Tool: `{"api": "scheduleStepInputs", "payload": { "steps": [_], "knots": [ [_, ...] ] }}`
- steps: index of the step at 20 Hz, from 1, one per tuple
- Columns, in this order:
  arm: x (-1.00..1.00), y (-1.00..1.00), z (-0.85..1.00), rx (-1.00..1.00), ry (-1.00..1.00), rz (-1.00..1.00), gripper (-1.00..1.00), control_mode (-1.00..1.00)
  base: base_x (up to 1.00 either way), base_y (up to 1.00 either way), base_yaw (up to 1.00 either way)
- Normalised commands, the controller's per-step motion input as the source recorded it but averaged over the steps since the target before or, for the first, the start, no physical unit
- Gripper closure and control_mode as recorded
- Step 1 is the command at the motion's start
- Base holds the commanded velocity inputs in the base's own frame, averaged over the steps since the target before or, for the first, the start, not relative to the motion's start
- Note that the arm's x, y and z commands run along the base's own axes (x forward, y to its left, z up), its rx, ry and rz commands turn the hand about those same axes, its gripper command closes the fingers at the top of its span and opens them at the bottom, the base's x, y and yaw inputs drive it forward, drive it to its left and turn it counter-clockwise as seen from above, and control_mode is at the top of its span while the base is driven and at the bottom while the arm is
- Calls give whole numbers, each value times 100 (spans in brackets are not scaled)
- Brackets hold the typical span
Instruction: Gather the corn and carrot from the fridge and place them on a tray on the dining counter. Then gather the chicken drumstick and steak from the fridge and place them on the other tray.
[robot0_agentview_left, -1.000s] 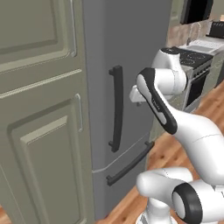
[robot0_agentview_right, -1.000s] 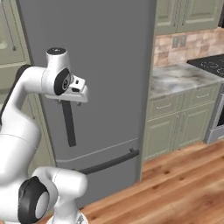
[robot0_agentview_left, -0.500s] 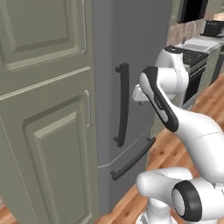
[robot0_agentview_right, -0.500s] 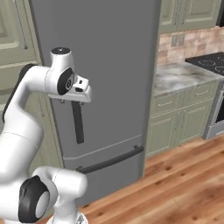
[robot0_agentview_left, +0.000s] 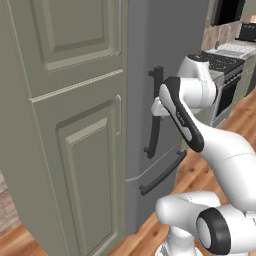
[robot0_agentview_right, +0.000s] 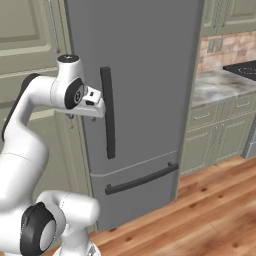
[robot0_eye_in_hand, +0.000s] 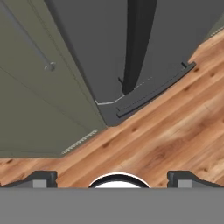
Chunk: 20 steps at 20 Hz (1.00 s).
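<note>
Base shifted left and slightly back from the closed fridge (robot0_agentview_right: 145, 75), tool (robot0_eye_in_hand: 112, 178) spread open, near the door handle (robot0_agentview_right: 107, 112), holding nothing

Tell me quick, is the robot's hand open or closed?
Hand: open, holding nothing, near the fridge's door handle.
</note>
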Motion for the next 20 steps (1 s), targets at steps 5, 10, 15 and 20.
{"api": "scheduleStepInputs", "payload": {
  "steps": [5, 10, 15, 20],
  "knots": [
    [0, -5, 0, 0, 0, 0, -100, -100, -7, -13, 0],
    [4, -22, -3, 0, 0, 2, -100, -100, 0, 0, 0],
    [17, -8, 0, 0, -4, 7, -100, -100, 0, 0, 0],
    [64, -26, -2, 4, -5, 18, -100, -100, 0, 0, 0]
  ]
}}
